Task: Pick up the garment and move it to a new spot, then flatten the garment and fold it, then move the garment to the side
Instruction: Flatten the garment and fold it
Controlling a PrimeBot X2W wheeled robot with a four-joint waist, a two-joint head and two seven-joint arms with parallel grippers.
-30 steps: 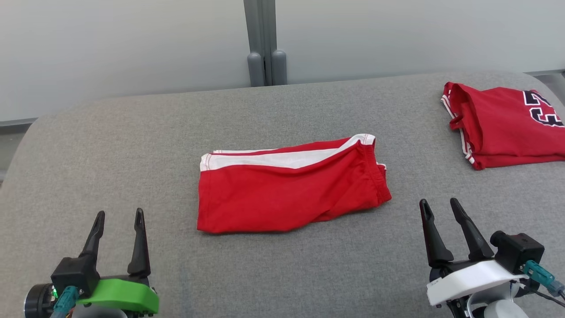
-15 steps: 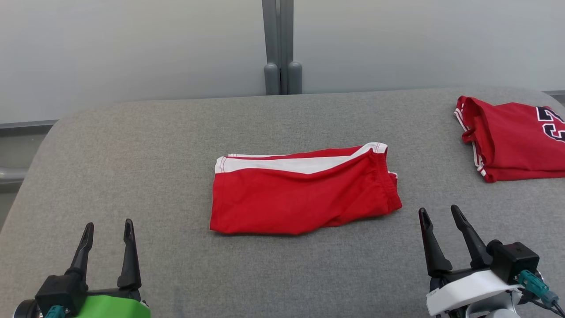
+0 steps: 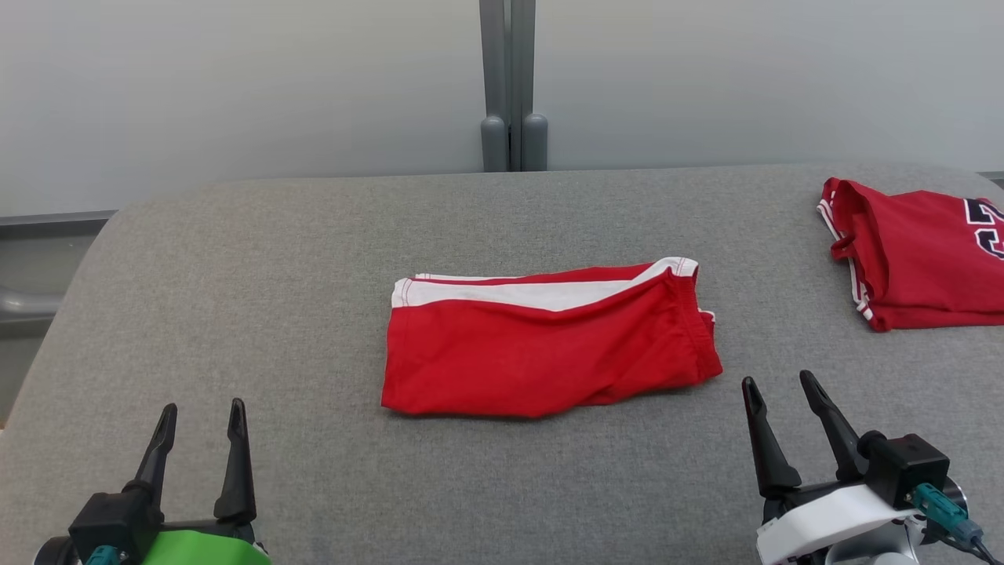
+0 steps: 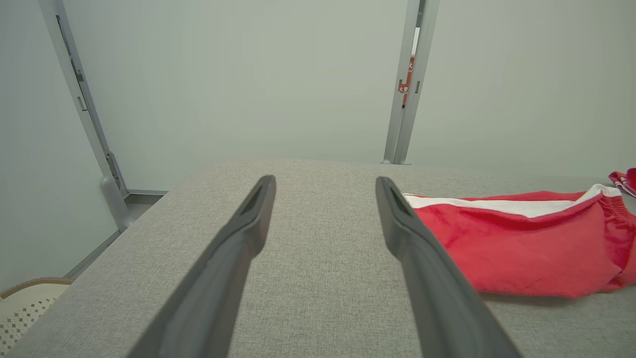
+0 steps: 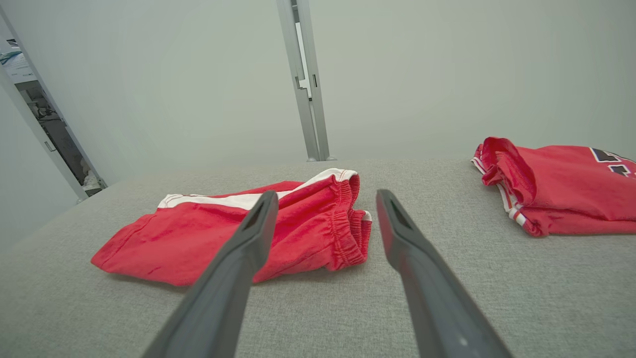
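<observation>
The garment, a pair of red shorts [image 3: 549, 361] with a white side stripe, lies folded flat in the middle of the grey padded table [image 3: 235, 275]. My left gripper [image 3: 202, 406] hovers open near the front left, well to the left of the shorts, with nothing between its fingers. My right gripper [image 3: 778, 379] stands open just off the shorts' waistband end, not touching it. In the left wrist view the left gripper [image 4: 325, 180] points at bare table, with the shorts [image 4: 521, 248] to its right. In the right wrist view the right gripper [image 5: 326, 194] faces the waistband of the shorts [image 5: 174, 238].
A second red garment, a jersey [image 3: 925, 259] with dark numerals, lies folded at the table's far right [image 5: 571, 184]. A grey post [image 3: 514, 86] rises behind the table's far edge against a pale wall. A perforated white basket [image 4: 25, 308] sits on the floor beyond the left edge.
The head camera has shifted, so the whole scene sits further right and lower in the picture. The shorts lie as before, and both grippers remain open.
</observation>
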